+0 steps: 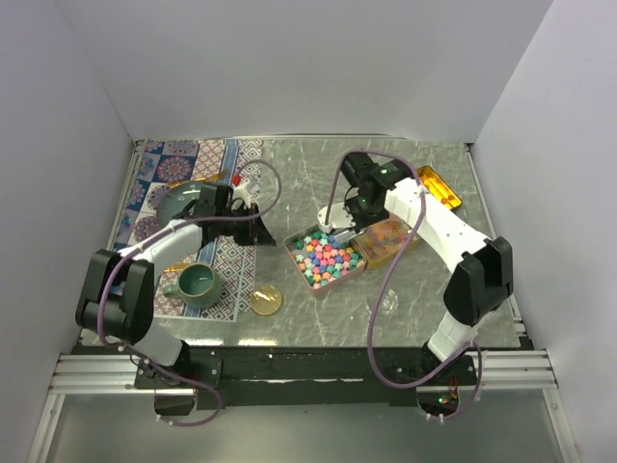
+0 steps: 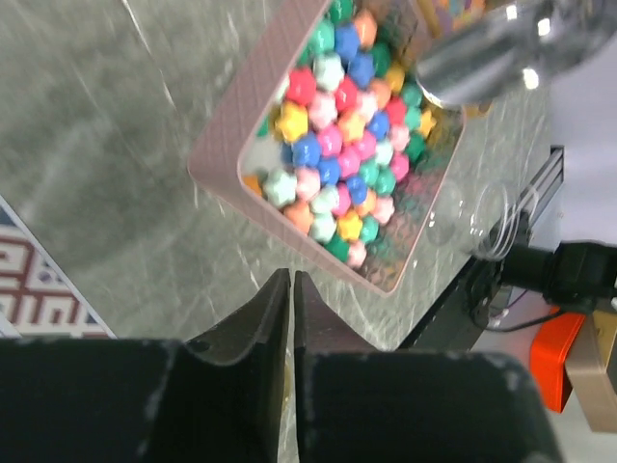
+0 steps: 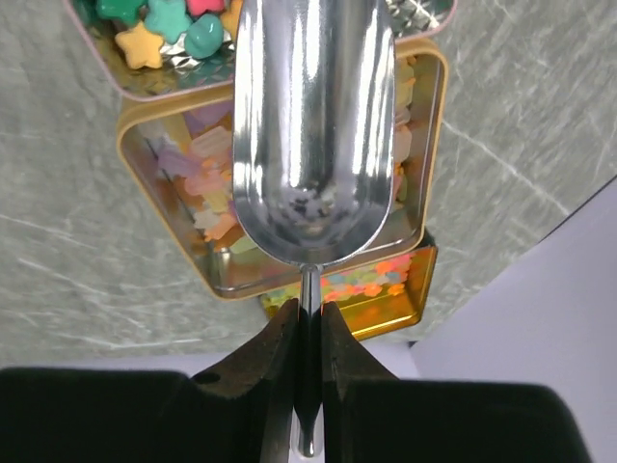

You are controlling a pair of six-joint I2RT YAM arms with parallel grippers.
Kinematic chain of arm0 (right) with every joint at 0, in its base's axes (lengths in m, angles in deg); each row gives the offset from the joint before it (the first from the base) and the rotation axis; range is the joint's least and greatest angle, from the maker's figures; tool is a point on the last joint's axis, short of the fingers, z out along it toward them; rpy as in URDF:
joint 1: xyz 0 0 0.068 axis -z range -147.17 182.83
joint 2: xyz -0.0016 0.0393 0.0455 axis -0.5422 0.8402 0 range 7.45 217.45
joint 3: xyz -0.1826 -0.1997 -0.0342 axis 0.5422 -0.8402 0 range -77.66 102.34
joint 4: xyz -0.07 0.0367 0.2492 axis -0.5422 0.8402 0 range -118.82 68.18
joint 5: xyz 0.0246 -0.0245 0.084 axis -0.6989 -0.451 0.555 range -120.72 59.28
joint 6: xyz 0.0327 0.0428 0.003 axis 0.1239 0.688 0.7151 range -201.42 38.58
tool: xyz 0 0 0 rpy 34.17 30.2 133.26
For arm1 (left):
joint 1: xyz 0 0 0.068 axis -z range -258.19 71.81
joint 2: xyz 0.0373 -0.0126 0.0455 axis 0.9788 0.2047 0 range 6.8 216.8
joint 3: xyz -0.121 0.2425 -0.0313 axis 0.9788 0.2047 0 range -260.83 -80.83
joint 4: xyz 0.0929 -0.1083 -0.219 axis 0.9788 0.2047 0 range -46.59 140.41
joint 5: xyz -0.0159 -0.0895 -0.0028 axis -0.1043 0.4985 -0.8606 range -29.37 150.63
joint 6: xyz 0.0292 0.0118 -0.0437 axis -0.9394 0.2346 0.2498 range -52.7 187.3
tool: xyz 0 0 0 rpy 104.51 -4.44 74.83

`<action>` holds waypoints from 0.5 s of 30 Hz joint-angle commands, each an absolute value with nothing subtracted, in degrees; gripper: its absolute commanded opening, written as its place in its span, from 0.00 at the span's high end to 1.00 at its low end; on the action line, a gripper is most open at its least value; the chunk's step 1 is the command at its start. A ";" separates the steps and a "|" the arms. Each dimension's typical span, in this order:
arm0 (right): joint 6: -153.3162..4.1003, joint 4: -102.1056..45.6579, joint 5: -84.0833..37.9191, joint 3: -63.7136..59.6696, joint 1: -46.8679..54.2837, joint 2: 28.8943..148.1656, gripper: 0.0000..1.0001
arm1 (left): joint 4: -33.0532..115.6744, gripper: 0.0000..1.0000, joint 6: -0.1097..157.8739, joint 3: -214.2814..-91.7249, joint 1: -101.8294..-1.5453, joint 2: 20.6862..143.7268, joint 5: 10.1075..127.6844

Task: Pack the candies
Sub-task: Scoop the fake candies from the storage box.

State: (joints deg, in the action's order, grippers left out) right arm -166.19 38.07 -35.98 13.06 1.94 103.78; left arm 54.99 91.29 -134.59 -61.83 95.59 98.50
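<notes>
The candies are bright star-like pieces filling a pink tin at the table's middle. In the left wrist view the candies lie in the pink tin just ahead of my left gripper, which is shut on nothing above the marble. Paler candies lie in a gold tin beside it. My right gripper is shut on the handle of a metal scoop. The scoop's bowl is empty and hangs over the gold tin.
Another gold tin of candies lies at the back right. On the patterned mat at the left stand a green mug and a grey bowl. A small dish and a clear cup sit near the front.
</notes>
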 commanded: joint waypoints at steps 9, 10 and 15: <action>-203.23 33.50 -57.96 10.86 -4.08 108.09 1.00 | 47.37 0.93 94.19 -126.89 -61.22 89.51 98.60; -204.89 32.02 -58.93 8.94 -4.34 107.65 1.00 | 47.11 0.93 94.37 -126.45 -61.22 89.33 98.34; -206.06 27.70 -61.92 5.40 -5.92 108.16 1.00 | 45.62 0.94 95.69 -125.31 -61.49 87.49 97.99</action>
State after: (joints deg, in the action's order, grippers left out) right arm -190.67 29.55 -54.75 7.03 -5.10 108.50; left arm 49.57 94.13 -126.15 -61.26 90.81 98.20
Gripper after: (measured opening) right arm 0.170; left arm 0.060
